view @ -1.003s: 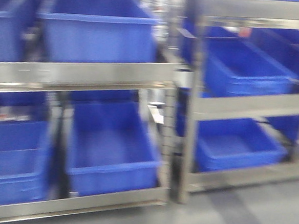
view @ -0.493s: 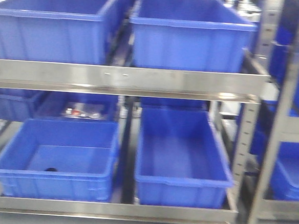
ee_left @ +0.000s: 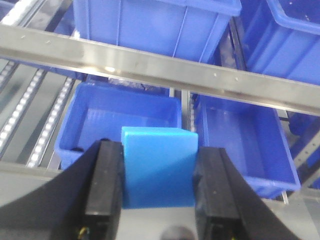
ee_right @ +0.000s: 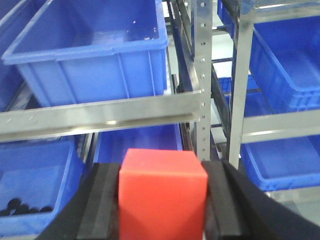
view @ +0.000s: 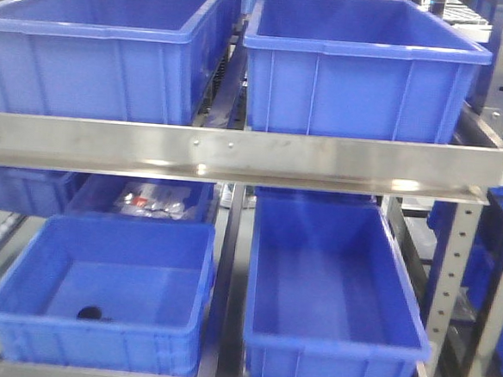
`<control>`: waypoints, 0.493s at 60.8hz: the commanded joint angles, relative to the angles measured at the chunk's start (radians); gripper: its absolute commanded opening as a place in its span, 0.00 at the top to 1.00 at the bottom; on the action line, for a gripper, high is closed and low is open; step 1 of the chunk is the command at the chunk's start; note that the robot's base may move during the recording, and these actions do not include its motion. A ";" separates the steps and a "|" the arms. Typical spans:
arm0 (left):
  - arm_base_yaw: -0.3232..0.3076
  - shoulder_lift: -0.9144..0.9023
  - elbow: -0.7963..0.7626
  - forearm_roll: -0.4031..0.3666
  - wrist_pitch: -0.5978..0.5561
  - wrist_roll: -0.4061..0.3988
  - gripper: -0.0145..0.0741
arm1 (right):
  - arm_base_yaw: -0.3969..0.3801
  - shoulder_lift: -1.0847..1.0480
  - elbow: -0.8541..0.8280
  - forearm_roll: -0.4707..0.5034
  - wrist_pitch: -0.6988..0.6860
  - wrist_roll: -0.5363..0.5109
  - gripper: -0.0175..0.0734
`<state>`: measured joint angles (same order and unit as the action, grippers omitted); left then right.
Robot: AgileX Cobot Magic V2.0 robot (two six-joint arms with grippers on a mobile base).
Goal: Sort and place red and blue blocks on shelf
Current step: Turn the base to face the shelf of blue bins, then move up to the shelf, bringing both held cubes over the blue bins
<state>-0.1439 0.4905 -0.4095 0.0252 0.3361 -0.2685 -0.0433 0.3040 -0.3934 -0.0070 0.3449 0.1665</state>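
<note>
The left gripper [ee_left: 159,152] grips the blue block [ee_left: 159,175] squarely between its two black fingers [ee_left: 107,190], the cube filling the gap from pad to pad, as the wrist camera looks past it to the shelf [ee_left: 150,65]. Beyond the block, under the shiny front rail, sits an open blue bin [ee_left: 125,117] on the lower tier, with a second bin [ee_left: 240,145] to its right. The right gripper [ee_right: 162,172] clamps the red block [ee_right: 162,200] the same way, the cube seated between its fingers [ee_right: 102,200] and level with their tips; in that view a steel rail [ee_right: 100,117] crosses above the block, with a large blue bin [ee_right: 95,55] on the tier over it and a perforated upright [ee_right: 202,75] to the right. From the front camera, neither gripper nor block appears: four blue bins fill two tiers, the lower-left bin [view: 106,290] holding a small dark object [view: 92,313] that is too small to identify.
</note>
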 commanded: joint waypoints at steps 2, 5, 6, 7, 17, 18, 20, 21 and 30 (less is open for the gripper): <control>0.002 0.003 -0.030 0.003 -0.088 -0.001 0.70 | -0.005 0.009 -0.028 -0.011 -0.087 -0.001 0.75; 0.002 0.003 -0.030 0.003 -0.088 -0.001 0.70 | -0.005 0.009 -0.028 -0.011 -0.087 -0.001 0.75; 0.002 0.003 -0.030 0.003 -0.088 -0.001 0.70 | -0.005 0.009 -0.028 -0.011 -0.087 -0.001 0.75; 0.002 0.003 -0.030 0.003 -0.088 -0.001 0.70 | -0.005 0.009 -0.028 -0.011 -0.087 -0.001 0.75; 0.002 0.003 -0.030 0.003 -0.088 -0.001 0.70 | -0.005 0.009 -0.028 -0.011 -0.087 -0.001 0.75; 0.002 0.003 -0.030 0.003 -0.088 -0.001 0.70 | -0.005 0.009 -0.028 -0.011 -0.087 -0.001 0.75; 0.002 0.003 -0.030 0.003 -0.088 -0.001 0.70 | -0.005 0.009 -0.028 -0.011 -0.087 -0.001 0.75; 0.002 0.003 -0.030 0.003 -0.088 -0.001 0.70 | -0.005 0.009 -0.028 -0.011 -0.087 -0.001 0.75; 0.002 0.003 -0.030 0.003 -0.088 -0.001 0.70 | -0.005 0.009 -0.028 -0.011 -0.087 -0.001 0.75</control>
<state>-0.1439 0.4905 -0.4095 0.0252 0.3361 -0.2685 -0.0433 0.3040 -0.3934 -0.0070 0.3449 0.1665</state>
